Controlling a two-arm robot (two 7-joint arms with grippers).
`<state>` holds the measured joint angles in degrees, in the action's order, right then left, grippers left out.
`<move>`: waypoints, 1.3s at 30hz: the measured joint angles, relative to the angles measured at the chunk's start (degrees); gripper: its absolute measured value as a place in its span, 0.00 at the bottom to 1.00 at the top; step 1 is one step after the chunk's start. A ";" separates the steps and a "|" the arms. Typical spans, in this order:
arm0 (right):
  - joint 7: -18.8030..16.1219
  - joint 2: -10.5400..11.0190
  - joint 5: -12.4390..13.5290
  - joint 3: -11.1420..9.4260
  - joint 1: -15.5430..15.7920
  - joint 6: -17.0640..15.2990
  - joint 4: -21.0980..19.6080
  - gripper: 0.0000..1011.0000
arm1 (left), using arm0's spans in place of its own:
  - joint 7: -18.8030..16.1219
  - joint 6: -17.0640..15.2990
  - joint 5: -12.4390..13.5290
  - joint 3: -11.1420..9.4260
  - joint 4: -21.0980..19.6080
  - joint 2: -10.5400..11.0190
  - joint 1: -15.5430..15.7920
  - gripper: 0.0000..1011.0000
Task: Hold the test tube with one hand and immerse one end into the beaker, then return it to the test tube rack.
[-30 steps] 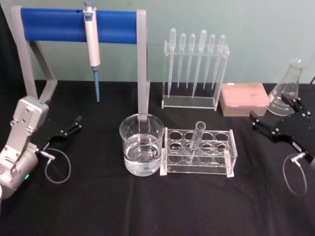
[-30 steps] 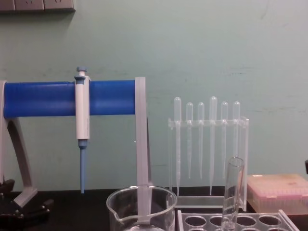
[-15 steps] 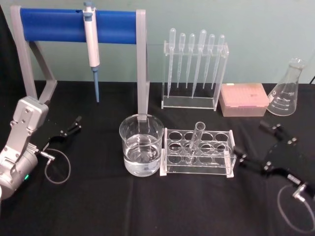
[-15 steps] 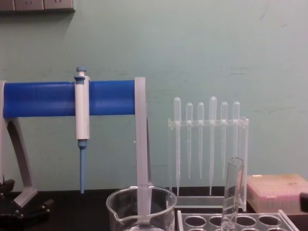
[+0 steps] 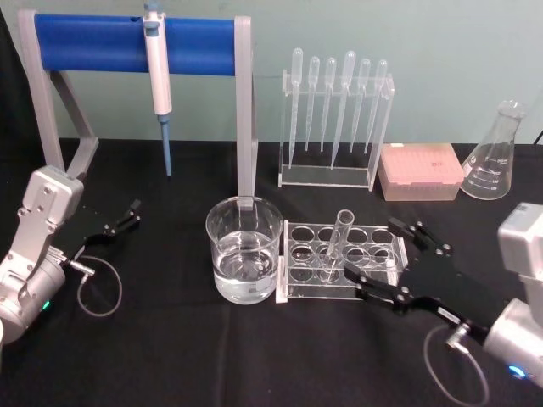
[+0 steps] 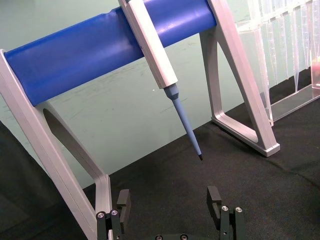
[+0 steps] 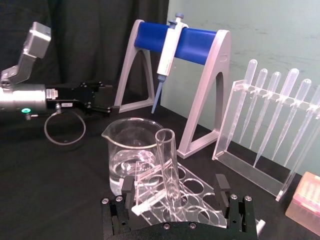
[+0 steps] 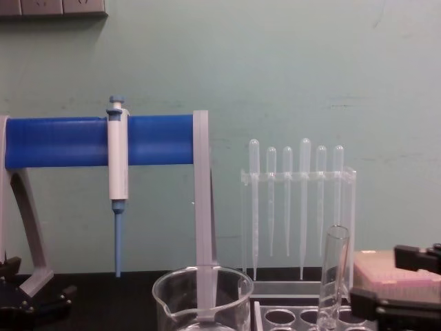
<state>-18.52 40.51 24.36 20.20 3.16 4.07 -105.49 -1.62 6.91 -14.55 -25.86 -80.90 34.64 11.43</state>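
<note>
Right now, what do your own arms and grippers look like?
The left arm and right arm are silver-grey with boxy wrist housings. The left gripper and right gripper are black, with long flat fingers fastened by small silver screws. A thin grey cable loops beside each wrist. A green light glows on the left arm, a blue light on the right.

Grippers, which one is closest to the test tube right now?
The right gripper: it is open at the rack, right beside the test tube. The left gripper sits far off, beyond the beaker.
</note>
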 joint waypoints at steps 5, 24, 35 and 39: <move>0.72 -3.25 -1.43 1.37 -2.39 -2.10 1.10 0.99 | 0.00 0.00 0.00 0.00 0.00 0.00 0.00 0.99; 1.22 -8.41 -5.42 3.10 -5.65 -3.29 4.15 0.99 | 0.00 0.00 0.00 0.00 0.00 0.01 0.00 0.99; 1.17 -8.03 -5.17 3.03 -5.47 -3.25 3.90 0.87 | 0.00 0.00 0.00 0.00 0.00 0.01 0.00 0.99; 1.14 -7.97 -5.09 3.01 -5.45 -3.23 3.85 0.74 | 0.00 0.00 0.00 0.00 0.00 0.00 0.00 0.99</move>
<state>-17.37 32.54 19.26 23.21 -2.29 0.84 -101.63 -1.62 6.91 -14.55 -25.86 -80.90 34.65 11.43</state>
